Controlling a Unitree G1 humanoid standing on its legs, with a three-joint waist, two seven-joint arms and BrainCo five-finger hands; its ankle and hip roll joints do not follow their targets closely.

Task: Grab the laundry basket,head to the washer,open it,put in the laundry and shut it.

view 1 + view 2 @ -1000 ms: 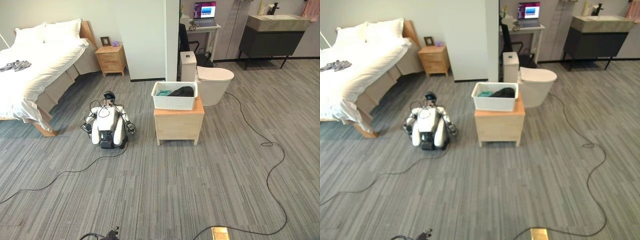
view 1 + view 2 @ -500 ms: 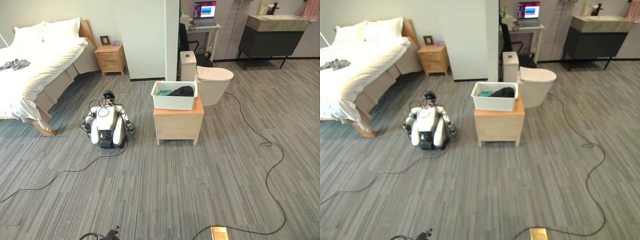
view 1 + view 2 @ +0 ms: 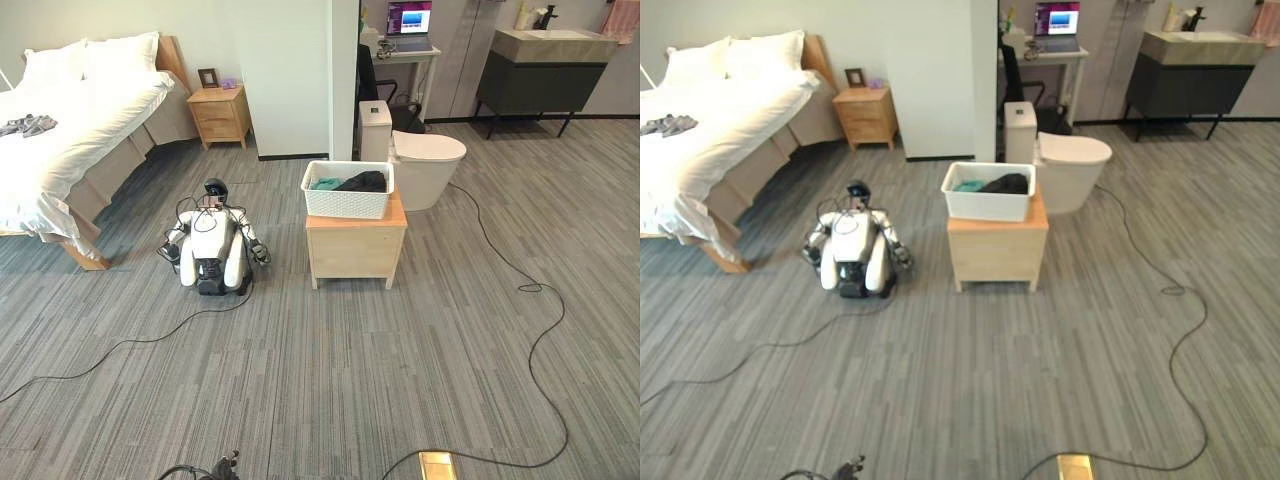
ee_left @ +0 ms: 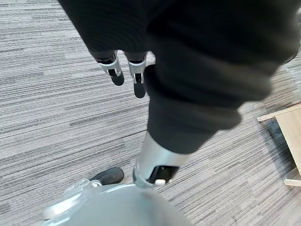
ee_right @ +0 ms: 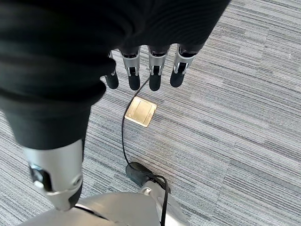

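Observation:
A white laundry basket (image 3: 348,190) with dark and teal clothes in it stands on a low wooden stand (image 3: 355,250), a few steps ahead in the middle of the room. My left hand (image 4: 138,75) hangs over the grey carpet with its fingers relaxed and nothing in it. My right hand (image 5: 154,70) also hangs empty, fingers straight, above a brass floor socket (image 5: 140,112). Both hands are far from the basket.
A small white robot (image 3: 210,250) sits on the floor left of the stand. A bed (image 3: 60,140) and nightstand (image 3: 222,115) are at the far left. A toilet (image 3: 428,170), a desk with a laptop (image 3: 410,20) and a vanity (image 3: 545,65) lie behind. A black cable (image 3: 540,330) snakes across the floor on the right.
The whole picture has drifted slightly, so the camera has moved. The basket, the stand and the small robot stay where they were.

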